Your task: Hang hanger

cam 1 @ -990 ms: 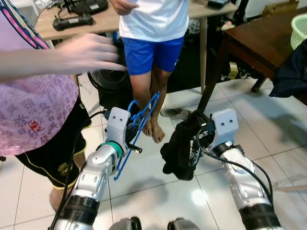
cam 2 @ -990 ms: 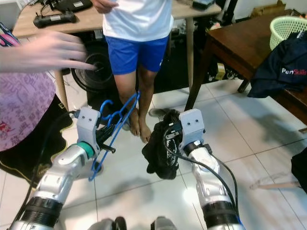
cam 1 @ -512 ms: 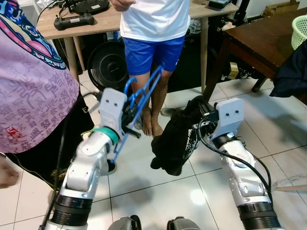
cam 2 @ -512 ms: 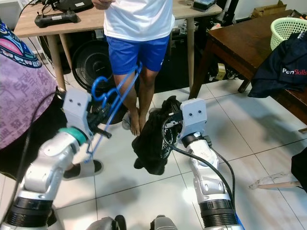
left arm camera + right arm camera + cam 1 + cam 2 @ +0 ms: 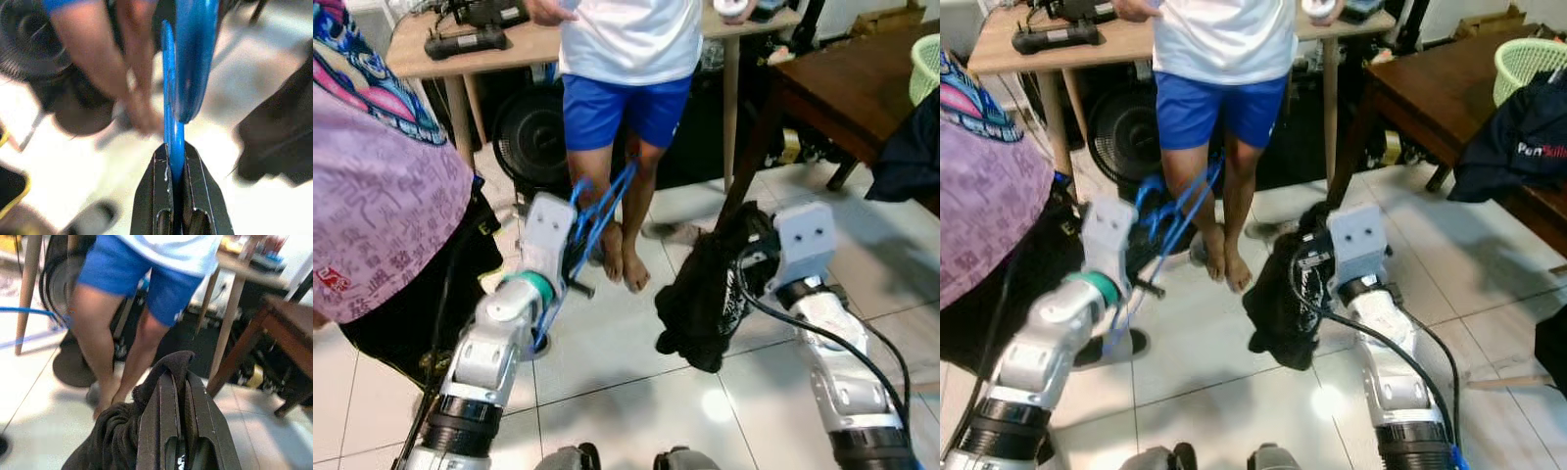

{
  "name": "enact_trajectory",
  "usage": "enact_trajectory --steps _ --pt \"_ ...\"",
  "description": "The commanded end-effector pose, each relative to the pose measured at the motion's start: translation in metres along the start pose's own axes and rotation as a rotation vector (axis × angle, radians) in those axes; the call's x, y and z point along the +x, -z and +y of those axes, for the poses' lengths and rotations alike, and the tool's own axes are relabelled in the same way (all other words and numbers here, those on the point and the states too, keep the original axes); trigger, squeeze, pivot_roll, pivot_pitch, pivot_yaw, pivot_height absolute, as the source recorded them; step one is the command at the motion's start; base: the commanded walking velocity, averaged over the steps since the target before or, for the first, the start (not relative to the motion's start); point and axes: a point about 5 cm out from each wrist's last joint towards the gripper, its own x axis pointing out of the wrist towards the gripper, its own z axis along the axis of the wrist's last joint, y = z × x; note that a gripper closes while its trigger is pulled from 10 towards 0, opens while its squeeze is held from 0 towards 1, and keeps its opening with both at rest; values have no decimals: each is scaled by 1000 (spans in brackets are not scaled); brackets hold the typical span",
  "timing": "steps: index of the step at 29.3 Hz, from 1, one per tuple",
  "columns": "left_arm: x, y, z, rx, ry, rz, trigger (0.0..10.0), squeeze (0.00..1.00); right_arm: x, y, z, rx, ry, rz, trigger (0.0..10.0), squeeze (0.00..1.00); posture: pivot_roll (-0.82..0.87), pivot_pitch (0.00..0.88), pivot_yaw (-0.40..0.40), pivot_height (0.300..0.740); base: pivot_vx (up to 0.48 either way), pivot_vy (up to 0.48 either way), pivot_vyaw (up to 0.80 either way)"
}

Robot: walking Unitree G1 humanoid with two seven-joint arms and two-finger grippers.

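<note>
left gripper point(image 5: 175, 161): clamped on thin blue plastic hanger point(image 5: 597, 220), long axis tilting up-right | right gripper point(image 5: 177, 382): clamped on limp black garment point(image 5: 705, 304) | garment just right of hanger, level with it

I see a person point(image 5: 626, 59) standing ahead, a worktop point(image 5: 406, 54) behind them, another person point(image 5: 382, 206) at my left, a table point(image 5: 842, 83) right.

person in blue shorts point(image 5: 625, 59): cut off above the chest by the top edge
person in purple shirt point(image 5: 382, 196): cropped at the left edge
blue hanger point(image 5: 183, 63): blurred in the right wrist view
green basket point(image 5: 1528, 64): partly behind dark clothing
</note>
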Motion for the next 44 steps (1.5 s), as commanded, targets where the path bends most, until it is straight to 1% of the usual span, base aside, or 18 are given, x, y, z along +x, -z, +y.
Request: enact_trajectory --steps 1,3,4,6,7,8,12,14,16,19,22,23,27,30,33,35,37,44 --pt "-5 13 10 9 -17 68 10000 0 -6 5 -1 1 -75 21 10000 0 -94 85 77 740 0 0 0" --pt "-5 13 10 9 -17 68 10000 0 -6 5 -1 1 -75 21 10000 0 -94 85 77 740 0 0 0" --pt "-10 18 19 53 -10 106 10000 0 -11 7 -4 -12 -146 39 10000 0 -92 85 78 740 0 0 0" --pt "-15 20 27 103 2 129 10000 0 -14 9 -8 -56 -191 62 10000 0 -91 87 77 740 0 0 0" --pt "-19 21 32 139 21 149 10000 0 -15 11 -13 -125 -201 93 10000 0 -90 86 77 740 0 0 0" --pt "-22 24 36 164 32 171 10000 0 -13 12 -21 -167 -153 131 10000 0 -88 84 73 740 0 0 0" --pt "-22 29 38 170 37 201 10000 0 -10 14 -28 -161 -93 160 10000 0 -87 85 70 740 0 0 0" --pt "-16 52 42 116 -9 306 10000 0 -8 20 -32 -87 -13 224 10000 0 -85 90 81 740 0 0 0" --pt "-16 52 42 116 -9 306 10000 0 -8 20 -32 -87 -13 224 10000 0 -85 90 81 740 0 0 0" --pt "-15 82 41 15 -41 433 10000 0 -14 34 -27 -26 -6 307 10000 0 -93 92 85 740 0 0 0" --pt "-17 88 41 -19 -47 466 10000 0 -17 37 -24 -14 -36 330 10000 0 -88 98 83 740 0 0 0" --pt "-20 92 41 -75 -49 494 10000 0 -22 42 -17 19 -102 359 10000 0 -87 100 82 740 0 0 0" --pt "-21 90 41 -79 -45 475 10000 0 -25 42 -9 61 -173 344 10000 0 -88 101 76 740 0 0 0" --pt "-14 50 36 11 -64 174 10000 0 -19 23 7 207 -231 183 10000 0 -83 96 69 740 0 0 0" --pt "-9 18 26 55 -83 -28 10000 0 -6 6 8 220 -135 67 10000 0 -85 96 70 740 0 0 0" --pt "-9 18 26 55 -83 -28 10000 0 -6 6 8 220 -135 67 10000 0 -85 96 70 740 0 0 0" --pt "-6 -1 18 61 -91 -144 10000 0 3 -5 6 212 -23 0 10000 0 -90 90 68 740 0 0 0" --pt "-1 -27 3 39 -96 -259 10000 0 11 -23 8 213 89 -131 10000 0 -98 80 80 740 0 0 0"
